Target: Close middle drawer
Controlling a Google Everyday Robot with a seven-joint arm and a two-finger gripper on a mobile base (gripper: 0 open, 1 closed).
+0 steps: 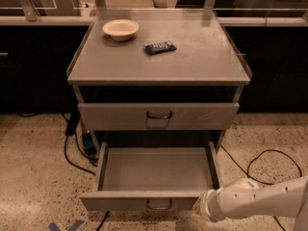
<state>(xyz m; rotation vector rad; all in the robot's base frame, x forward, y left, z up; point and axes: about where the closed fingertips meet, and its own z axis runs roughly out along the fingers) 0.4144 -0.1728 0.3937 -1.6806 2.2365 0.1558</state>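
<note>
The middle drawer (156, 170) of the grey cabinet stands pulled far out, its flat interior empty. Its low front panel (120, 202) carries a small dark loop handle (159, 205). My gripper (202, 209) is at the end of the white arm (260, 202), which comes in from the lower right. It sits at the right end of the drawer's front panel, close to it or touching it. The top drawer (159, 116) above is shut.
A white bowl (120, 29) and a dark packet (160, 47) lie on the cabinet top (202, 61). Black cables (262, 165) run over the speckled floor on both sides of the cabinet. A dark counter lies behind.
</note>
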